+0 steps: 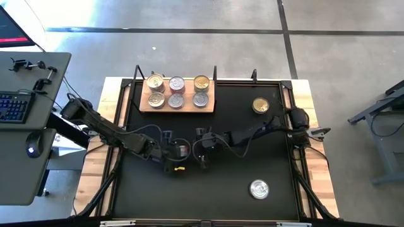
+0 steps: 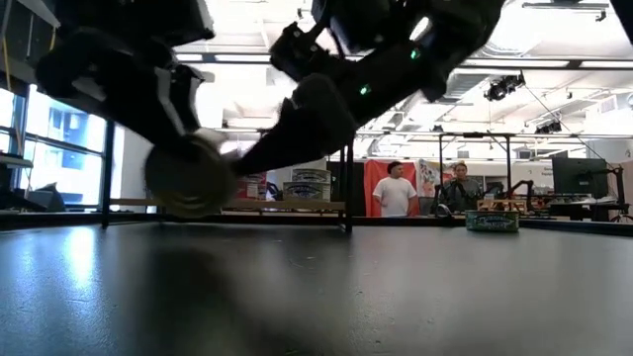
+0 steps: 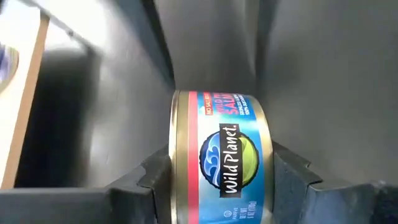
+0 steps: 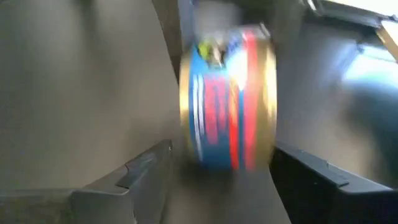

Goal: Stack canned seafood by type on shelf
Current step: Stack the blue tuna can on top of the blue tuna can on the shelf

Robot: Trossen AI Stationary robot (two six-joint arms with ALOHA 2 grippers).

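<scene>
A tin of canned seafood with a blue label, a red stripe and gold rims lies on its side in my left gripper, which is shut on it above the middle of the table. My right gripper faces the same tin from the table's right. It is open, with a gap on each side of the tin. The wooden shelf lies at the table's far side and carries several tins in two rows. A gold-lidded tin and a silver-lidded tin stand on the table. My left gripper pinches the tin between its two fingers, one finger on each flat end, with the round label wall toward the wrist. The tin sits on edge. In the low view it hangs clear of the table top.
The black table top has a raised frame with posts along its far edge. A desk with a keyboard stands left of the table. People stand in the room beyond the far edge.
</scene>
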